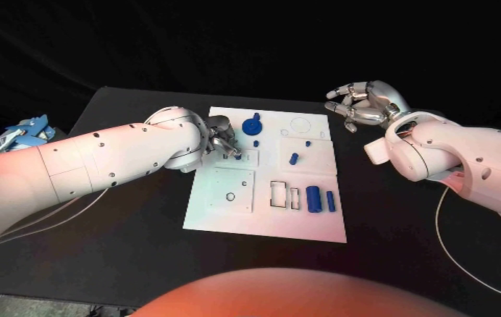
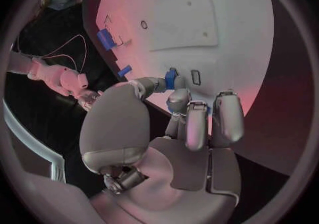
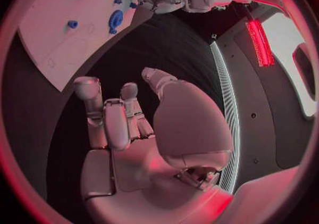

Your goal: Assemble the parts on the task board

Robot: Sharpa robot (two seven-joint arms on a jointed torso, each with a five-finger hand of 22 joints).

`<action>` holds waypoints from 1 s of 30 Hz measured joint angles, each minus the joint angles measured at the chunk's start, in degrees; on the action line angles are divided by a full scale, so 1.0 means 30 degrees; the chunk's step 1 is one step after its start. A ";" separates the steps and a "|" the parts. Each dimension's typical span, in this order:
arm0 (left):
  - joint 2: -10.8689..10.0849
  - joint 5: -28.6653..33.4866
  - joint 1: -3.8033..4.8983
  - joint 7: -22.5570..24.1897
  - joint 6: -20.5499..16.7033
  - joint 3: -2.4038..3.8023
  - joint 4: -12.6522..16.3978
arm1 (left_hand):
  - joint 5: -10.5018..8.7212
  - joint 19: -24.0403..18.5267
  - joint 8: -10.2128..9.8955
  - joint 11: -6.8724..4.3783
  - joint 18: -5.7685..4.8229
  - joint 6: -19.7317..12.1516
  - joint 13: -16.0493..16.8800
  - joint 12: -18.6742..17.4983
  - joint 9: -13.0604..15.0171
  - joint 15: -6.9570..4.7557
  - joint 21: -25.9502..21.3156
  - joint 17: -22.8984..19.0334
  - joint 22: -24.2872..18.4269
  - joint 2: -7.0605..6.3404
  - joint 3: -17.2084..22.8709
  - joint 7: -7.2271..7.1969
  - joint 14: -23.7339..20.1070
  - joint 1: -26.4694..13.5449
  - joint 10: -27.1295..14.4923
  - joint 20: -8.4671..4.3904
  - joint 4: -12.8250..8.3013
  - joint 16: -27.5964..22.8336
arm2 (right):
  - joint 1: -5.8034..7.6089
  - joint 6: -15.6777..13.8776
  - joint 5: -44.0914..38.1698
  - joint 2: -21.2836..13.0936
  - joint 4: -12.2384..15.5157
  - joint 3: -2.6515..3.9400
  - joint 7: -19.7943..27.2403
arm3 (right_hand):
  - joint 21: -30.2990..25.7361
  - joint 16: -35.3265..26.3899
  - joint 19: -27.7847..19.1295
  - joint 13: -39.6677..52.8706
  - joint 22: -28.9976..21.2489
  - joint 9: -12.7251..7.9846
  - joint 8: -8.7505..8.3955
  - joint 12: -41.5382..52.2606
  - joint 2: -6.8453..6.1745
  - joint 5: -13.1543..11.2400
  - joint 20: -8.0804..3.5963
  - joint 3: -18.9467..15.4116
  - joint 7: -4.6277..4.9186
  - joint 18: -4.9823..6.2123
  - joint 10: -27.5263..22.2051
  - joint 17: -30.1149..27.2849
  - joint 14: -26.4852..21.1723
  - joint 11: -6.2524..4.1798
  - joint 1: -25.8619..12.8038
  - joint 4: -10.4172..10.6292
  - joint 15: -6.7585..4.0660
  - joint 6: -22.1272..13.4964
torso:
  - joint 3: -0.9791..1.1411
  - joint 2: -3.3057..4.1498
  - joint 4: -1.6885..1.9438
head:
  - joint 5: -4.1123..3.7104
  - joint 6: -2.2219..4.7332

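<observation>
Task board point(image 1: 221, 208): flat white rectangular plate, long axis running away from the robot, at mid tabletop point(image 1: 125, 259). Blue cylinder point(image 1: 313, 199) and thinner blue peg point(image 1: 331, 200) lie side by side in the board's near right part, long axes parallel to the board's long side. Round blue knob point(image 1: 252, 124) sits near the far edge. Left hand point(image 1: 222, 143) over the board's left edge, fingertips pinching a small blue part point(image 2: 170, 79) above the board. Right hand point(image 1: 363, 106) hovers beyond the board's far right corner, fingers loosely curled, holding nothing; black tabletop open beneath it
</observation>
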 measured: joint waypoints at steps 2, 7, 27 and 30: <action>0.0008 0.0000 0.0001 -0.0015 0.0092 0.0005 0.0026 | 0.0029 0.0000 0.0069 0.0000 0.0001 0.0001 0.0000 0.0000 -0.0001 0.0000 0.0000 0.0000 0.0000 -0.0038 0.0000 0.0000 0.0000 -0.0038 -0.0001 0.0000 0.0000 0.0000 | -0.0001 0.0000 0.0000 0.0003 -0.0008 0.0000 0.0000 | 0.0000 0.0000 0.0000 0.0000 0.0000 0.0000 0.0000 0.0000 0.0000 0.0000 0.0000 0.0000 0.0000 0.0000 0.0000 0.0000 0.0000 0.0000 0.0000 0.0000 0.0000 0.0000 | 0.0004 -0.0004 0.0004 | 0.0055 -0.0013; 0.0015 -0.0001 0.0016 -0.0057 0.0270 0.0025 0.0028 | 0.0078 0.0000 0.0069 0.0001 0.0001 0.0002 -0.0001 0.0000 -0.0001 0.0001 0.0000 0.0000 0.0026 -0.0039 0.0000 0.0000 -0.0001 -0.0039 -0.0001 0.0000 0.0000 0.0000 | -0.0007 0.0000 0.0001 0.0019 -0.0035 0.0000 0.0004 | 0.0000 0.0000 -0.0001 0.0000 0.0000 0.0001 0.0000 0.0000 0.0000 0.0000 0.0000 0.0000 0.0000 0.0000 0.0000 0.0000 0.0000 0.0000 0.0001 0.0000 0.0000 0.0000 | 0.0000 -0.0013 0.0020 | 0.0106 -0.0033; 0.0129 0.0083 0.0030 -0.0277 0.0620 0.0055 -0.0185 | 0.0152 -0.0001 0.0066 -0.0036 0.0002 0.0083 0.0112 0.0097 0.0005 0.0005 0.0073 -0.0001 0.0035 -0.0095 0.0001 -0.0014 -0.0004 -0.0096 0.0176 0.0000 0.0000 0.0073 | -0.0012 -0.0013 0.0004 0.0031 -0.0053 0.0000 0.0017 | -0.0082 0.0000 0.0000 -0.0033 0.0000 -0.0018 0.0000 0.0000 -0.0001 0.0000 0.0000 -0.0001 0.0000 0.0000 0.0000 0.0002 0.0000 0.0000 0.0001 0.0000 0.0000 0.0000 | 0.0011 0.0004 -0.0002 | 0.0110 -0.0038; 0.0175 0.0133 0.0036 -0.0278 0.0626 0.0062 -0.0245 | 0.0152 -0.0001 0.0065 -0.0039 0.0001 0.0198 0.0249 0.0113 0.0105 0.0005 0.0073 -0.0001 0.0066 0.0005 -0.0055 -0.0069 -0.0004 -0.0197 0.0316 -0.0001 -0.0056 0.0073 | -0.0013 -0.0018 0.0005 0.0044 -0.0068 0.0000 0.0024 | -0.0082 0.0000 0.0000 -0.0034 0.0000 -0.0018 0.0000 0.0000 -0.0001 0.0000 0.0000 0.0000 0.0000 0.0000 0.0000 0.0002 0.0000 0.0000 0.0002 -0.0001 0.0000 0.0000 | 0.0022 0.0009 -0.0002 | 0.0110 -0.0038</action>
